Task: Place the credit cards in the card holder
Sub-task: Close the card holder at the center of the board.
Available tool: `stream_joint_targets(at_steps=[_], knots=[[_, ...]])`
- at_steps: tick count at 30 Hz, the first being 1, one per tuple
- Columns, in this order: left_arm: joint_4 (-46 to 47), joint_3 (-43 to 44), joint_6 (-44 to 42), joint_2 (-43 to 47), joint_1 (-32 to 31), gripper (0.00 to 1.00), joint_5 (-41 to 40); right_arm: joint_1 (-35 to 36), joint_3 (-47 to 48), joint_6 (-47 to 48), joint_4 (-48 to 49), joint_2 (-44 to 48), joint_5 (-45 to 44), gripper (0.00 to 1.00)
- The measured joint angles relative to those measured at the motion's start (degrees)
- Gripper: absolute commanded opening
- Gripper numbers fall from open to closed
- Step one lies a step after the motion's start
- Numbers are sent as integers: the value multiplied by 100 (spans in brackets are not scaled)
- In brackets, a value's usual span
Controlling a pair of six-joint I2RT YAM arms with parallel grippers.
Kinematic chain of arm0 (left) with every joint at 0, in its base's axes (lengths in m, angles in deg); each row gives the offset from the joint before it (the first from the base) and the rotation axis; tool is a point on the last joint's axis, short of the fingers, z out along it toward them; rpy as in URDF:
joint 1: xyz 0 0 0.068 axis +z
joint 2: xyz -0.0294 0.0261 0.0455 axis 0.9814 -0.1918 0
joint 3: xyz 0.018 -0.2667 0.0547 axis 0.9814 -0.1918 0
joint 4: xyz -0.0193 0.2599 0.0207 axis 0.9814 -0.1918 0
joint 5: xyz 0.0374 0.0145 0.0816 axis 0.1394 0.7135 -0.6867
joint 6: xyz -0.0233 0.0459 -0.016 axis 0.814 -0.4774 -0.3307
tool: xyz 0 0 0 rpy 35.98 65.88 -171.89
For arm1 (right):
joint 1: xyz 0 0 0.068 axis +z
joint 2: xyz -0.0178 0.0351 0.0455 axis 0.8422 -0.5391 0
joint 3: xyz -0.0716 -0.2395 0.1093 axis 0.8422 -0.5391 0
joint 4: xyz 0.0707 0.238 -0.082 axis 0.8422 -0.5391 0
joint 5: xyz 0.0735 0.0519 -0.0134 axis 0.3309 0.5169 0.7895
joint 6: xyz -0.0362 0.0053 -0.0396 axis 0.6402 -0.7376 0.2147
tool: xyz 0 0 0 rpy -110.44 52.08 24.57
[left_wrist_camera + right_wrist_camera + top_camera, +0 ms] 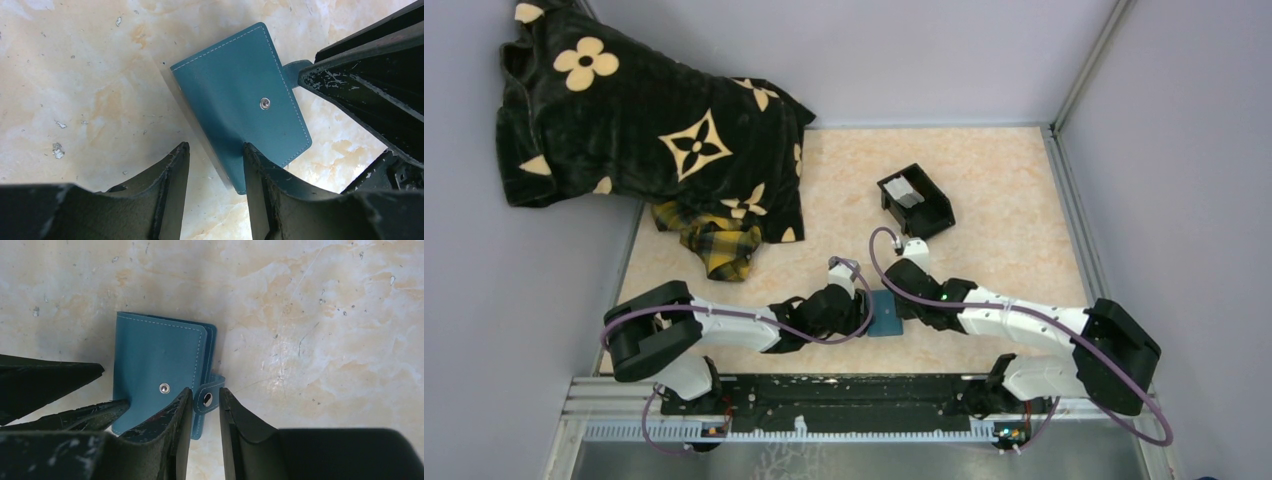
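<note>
Wallet [155,360] folded, tab [210,385] unsnapped, on table [1004,260] between my pincers. Left pincer [215,147] open astride its corner, one finger over the cover. Right pincer [205,390] narrowed about the tab; grip uncertain. Cards [903,190] in box [934,212], well apart.

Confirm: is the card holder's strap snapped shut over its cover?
No: the strap sticks out past the card holder edge, and the cover's snap stud sits bare.

Card holder [886,313] before box [936,212]

Folded blue card holder [155,362], unsnapped
</note>
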Motion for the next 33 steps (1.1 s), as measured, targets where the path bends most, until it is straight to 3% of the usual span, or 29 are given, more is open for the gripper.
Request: stream_joint_targets(at_steps=[11, 17, 33], knots=[[66, -4, 0, -37, 0, 51, 28, 50, 87, 15, -35, -48, -22, 15], [149, -4, 2, -76, 0, 51, 44, 66, 166, 15, -61, -83, -33, 0], [426, -4, 90, -219, 0, 51, 92, 192, 352, 9, -90, -457, -33, 0]])
